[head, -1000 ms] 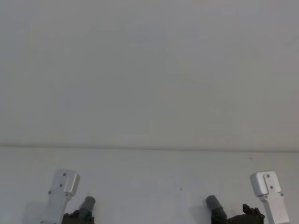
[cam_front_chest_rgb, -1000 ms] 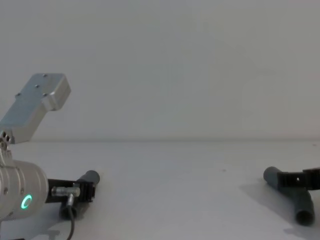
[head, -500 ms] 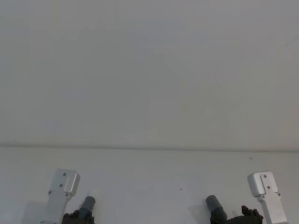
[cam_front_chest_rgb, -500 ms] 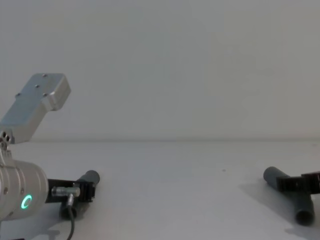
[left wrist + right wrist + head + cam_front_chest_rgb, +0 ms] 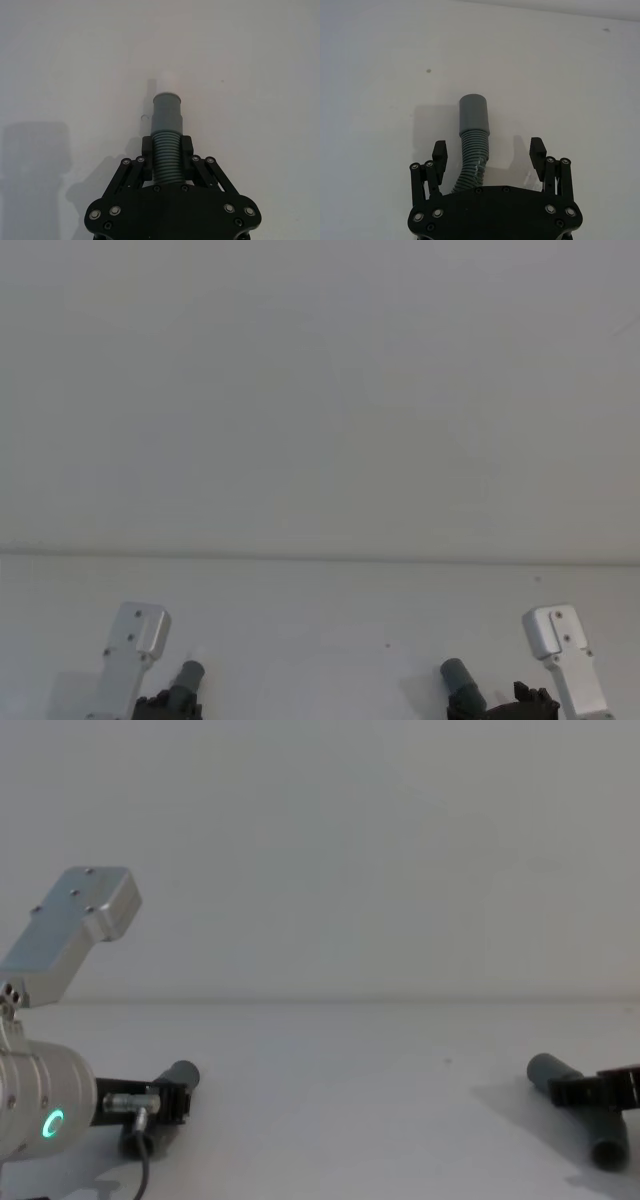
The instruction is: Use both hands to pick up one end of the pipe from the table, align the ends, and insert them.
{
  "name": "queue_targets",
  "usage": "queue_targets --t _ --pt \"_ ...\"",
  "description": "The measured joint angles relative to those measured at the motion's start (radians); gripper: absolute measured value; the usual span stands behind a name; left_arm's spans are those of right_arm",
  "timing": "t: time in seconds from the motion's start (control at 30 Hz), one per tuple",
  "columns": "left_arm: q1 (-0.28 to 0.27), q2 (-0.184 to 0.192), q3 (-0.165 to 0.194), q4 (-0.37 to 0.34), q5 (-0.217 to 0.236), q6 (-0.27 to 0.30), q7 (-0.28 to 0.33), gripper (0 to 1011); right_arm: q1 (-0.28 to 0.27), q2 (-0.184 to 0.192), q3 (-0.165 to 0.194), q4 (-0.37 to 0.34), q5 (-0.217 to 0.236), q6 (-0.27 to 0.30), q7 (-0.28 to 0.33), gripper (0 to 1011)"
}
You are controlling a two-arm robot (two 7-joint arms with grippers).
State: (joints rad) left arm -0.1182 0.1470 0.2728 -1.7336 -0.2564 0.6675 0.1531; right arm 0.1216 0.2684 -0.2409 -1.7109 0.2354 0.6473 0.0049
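Observation:
The pipe lies on the white table [image 5: 330, 625], its two ends pointing away from me. In the left wrist view my left gripper [image 5: 167, 148] is shut on the ribbed hose [image 5: 167, 160] just behind a smooth cuff [image 5: 167, 112] with a grey tip [image 5: 167, 83]. The right wrist view has my right gripper [image 5: 488, 149] open, its fingers [image 5: 439, 152] standing apart on both sides of the ribbed hose [image 5: 472, 155] below the plain cuff [image 5: 473, 115]. From the head, the left cuff [image 5: 187, 677] and right cuff [image 5: 458, 679] sit near the bottom edge. The chest view has the right cuff [image 5: 550, 1071] low on the right.
A pale grey wall [image 5: 320, 390] rises behind the table's far edge. The silver left arm [image 5: 45, 1105] with its green ring light fills the chest view's lower left. Bare table surface lies between the two cuffs.
The right arm has shifted slightly, its silver bracket sliding left in the head view and its gripper edging left in the chest view. The left gripper holds still.

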Motion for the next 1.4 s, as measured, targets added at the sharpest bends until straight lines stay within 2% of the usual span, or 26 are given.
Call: queue_targets --t 0.67,0.93,0.97,1.03,1.17,1.3,1.4 --pt "0.000 0.000 0.000 0.000 0.000 0.000 0.000 293 0.018 -0.005 -0.012 0.020 -0.026 0.023 0.010 1001" --pt "0.000 0.000 0.000 0.000 0.000 0.000 0.000 293 0.022 -0.006 -0.014 0.025 -0.031 0.025 0.012 813" --pt "0.000 0.000 0.000 0.000 0.000 0.000 0.000 293 0.022 -0.006 -0.014 0.026 -0.032 0.026 0.012 752" --pt "0.000 0.000 0.000 0.000 0.000 0.000 0.000 293 0.023 -0.007 -0.014 0.026 -0.032 0.026 0.012 719" --pt "0.000 0.000 0.000 0.000 0.000 0.000 0.000 293 0.024 -0.007 -0.015 0.027 -0.034 0.027 0.013 558" --pt "0.000 0.000 0.000 0.000 0.000 0.000 0.000 293 0.024 -0.007 -0.015 0.028 -0.035 0.027 0.013 474" --pt "0.000 0.000 0.000 0.000 0.000 0.000 0.000 293 0.024 -0.008 -0.015 0.028 -0.035 0.028 0.013 344"
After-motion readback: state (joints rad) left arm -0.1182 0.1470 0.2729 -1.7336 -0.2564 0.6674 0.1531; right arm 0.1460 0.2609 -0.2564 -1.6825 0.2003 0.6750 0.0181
